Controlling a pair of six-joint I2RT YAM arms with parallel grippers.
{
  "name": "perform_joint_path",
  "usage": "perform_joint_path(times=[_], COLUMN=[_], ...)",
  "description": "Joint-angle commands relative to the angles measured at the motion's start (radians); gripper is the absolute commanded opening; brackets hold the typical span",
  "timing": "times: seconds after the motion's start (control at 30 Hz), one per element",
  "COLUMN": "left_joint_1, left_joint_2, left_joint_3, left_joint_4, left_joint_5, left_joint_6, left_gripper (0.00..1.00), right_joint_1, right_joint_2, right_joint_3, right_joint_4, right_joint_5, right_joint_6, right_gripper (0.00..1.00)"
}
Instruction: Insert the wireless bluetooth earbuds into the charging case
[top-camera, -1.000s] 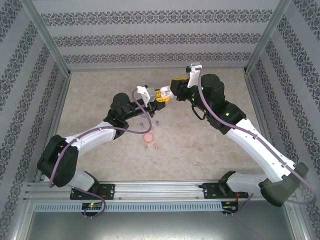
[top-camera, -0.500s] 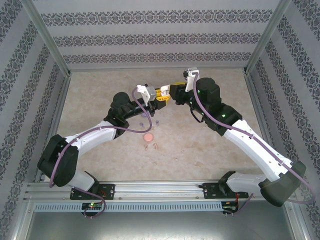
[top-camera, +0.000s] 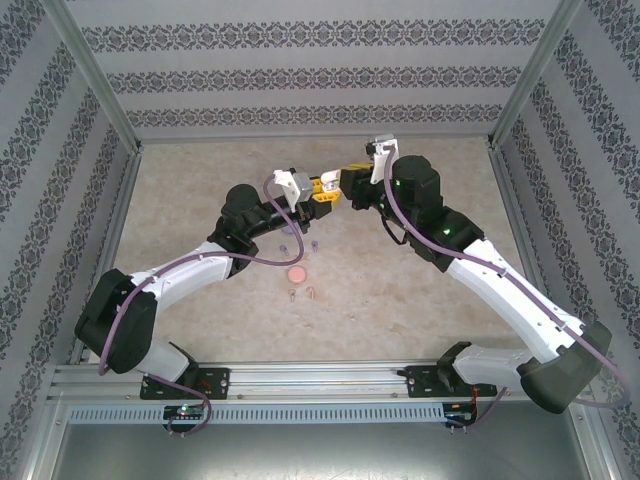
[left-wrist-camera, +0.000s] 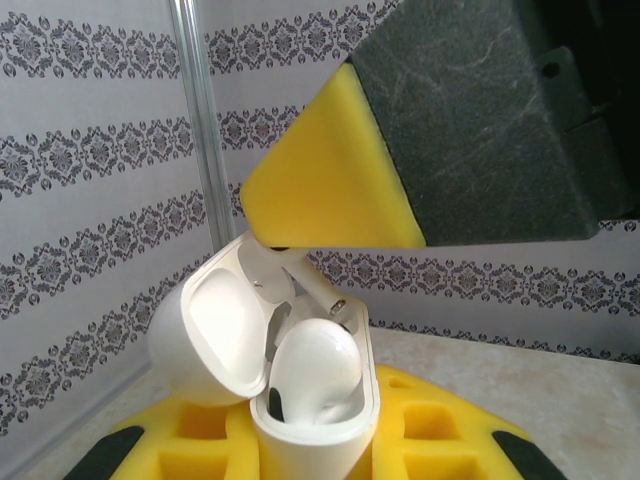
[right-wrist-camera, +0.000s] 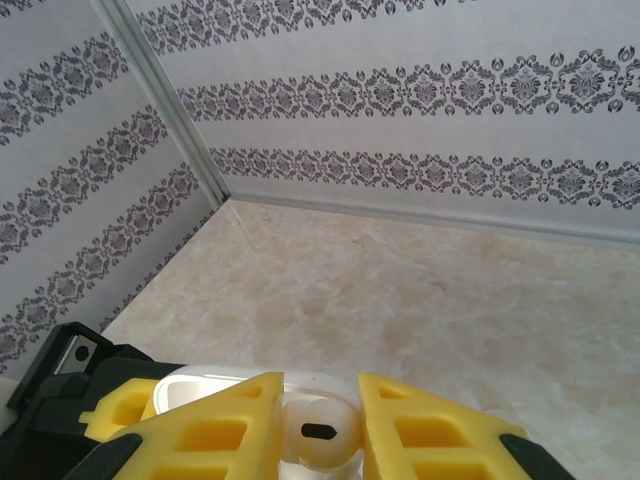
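My left gripper is shut on a white charging case, held upright between its yellow fingers with the lid swung open to the left. One white earbud sits in the case. My right gripper meets it from above. In the right wrist view this gripper is shut on a second white earbud. The stem of that earbud points down into the case's far slot, under a yellow right fingertip.
A round pink case lies on the beige table in front of the left arm. Two pinkish earbuds lie just near it and two purplish ones just behind it. Patterned walls close off three sides.
The right gripper has come down with its earbud, closing onto the open case. Over the last half second little has moved.
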Motion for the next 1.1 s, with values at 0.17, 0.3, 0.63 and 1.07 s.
perform_joint_path(times=[0.17,0.3,0.63,1.07], left_joint_1=[0.007,0.007,0.005,0.005], left_joint_2=[0.021,0.026,0.028,0.031], left_joint_3=[0.040,0.045,0.049,0.050], left_joint_4=[0.064,0.074,0.088,0.093], left_joint_5=[0.014,0.010,0.000,-0.005], left_joint_6=[-0.037,-0.046,-0.060,-0.063], left_gripper=[0.00,0.00,0.00,0.00], right_joint_1=[0.035,0.056,0.111,0.144], right_joint_2=[-0.013,-0.015,0.009,0.024], right_joint_3=[-0.060,-0.084,-0.102,-0.092], right_joint_4=[0.031,0.044,0.028,-0.003], right_joint_5=[0.017,0.011,0.005,0.062], right_joint_6=[-0.084,-0.121,-0.212,-0.233], right_gripper=[0.24,0.24,0.25,0.30])
